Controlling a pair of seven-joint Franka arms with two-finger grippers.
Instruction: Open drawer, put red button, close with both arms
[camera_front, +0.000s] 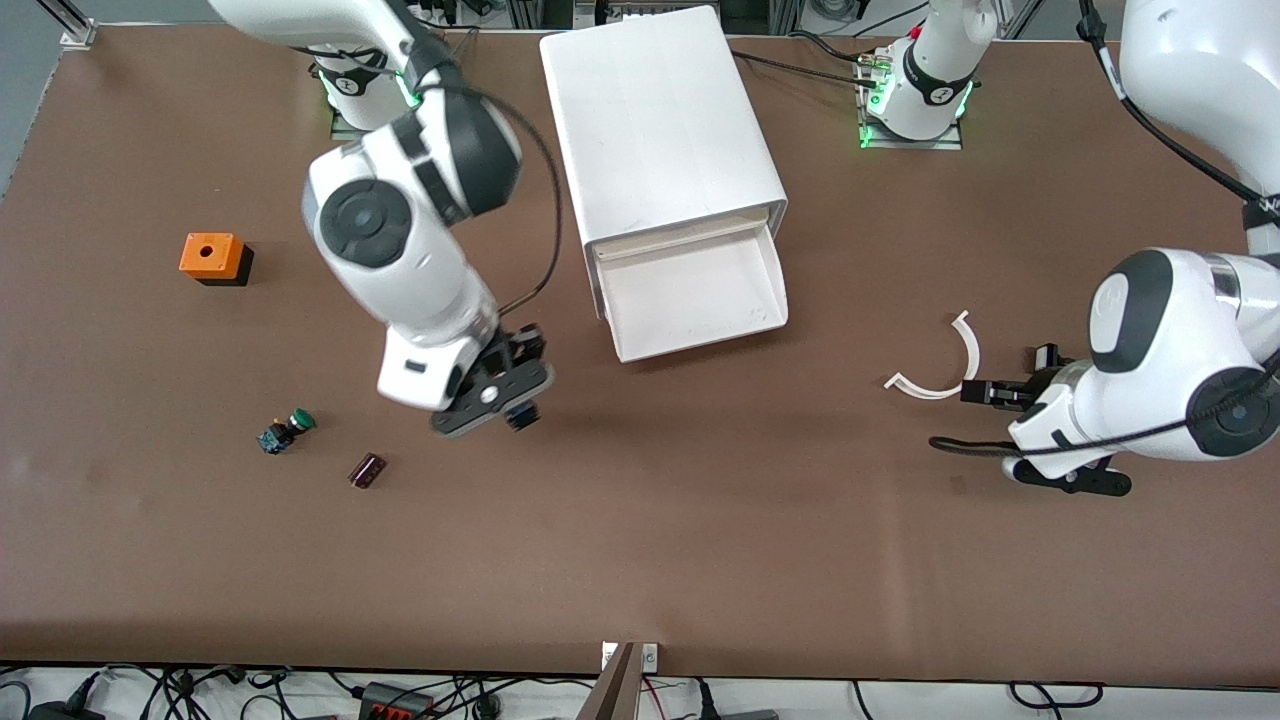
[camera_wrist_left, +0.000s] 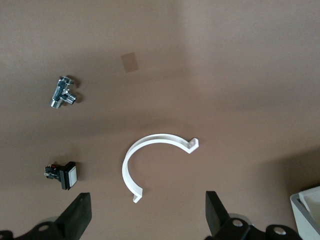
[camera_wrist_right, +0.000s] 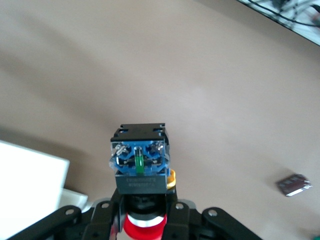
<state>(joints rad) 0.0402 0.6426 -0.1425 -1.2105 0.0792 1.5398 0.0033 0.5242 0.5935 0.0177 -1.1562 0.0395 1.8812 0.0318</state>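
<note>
Our right gripper (camera_wrist_right: 144, 220) clamped on the red button (camera_wrist_right: 140, 167), over bare table beside the pulled-out drawer (camera_front: 692, 290), our left gripper (camera_wrist_left: 147, 215) spread wide over a white curved clip (camera_wrist_left: 150, 160)

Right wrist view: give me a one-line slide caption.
Right gripper shut on the red button, carried above the brown table.

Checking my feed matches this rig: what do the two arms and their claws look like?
Both arms are glossy white shells with dark grey-black round joint caps and black cables looping alongside. The right claw and left claw are black, two-fingered, with bolted plates. Green lights glow at both bases.
</note>
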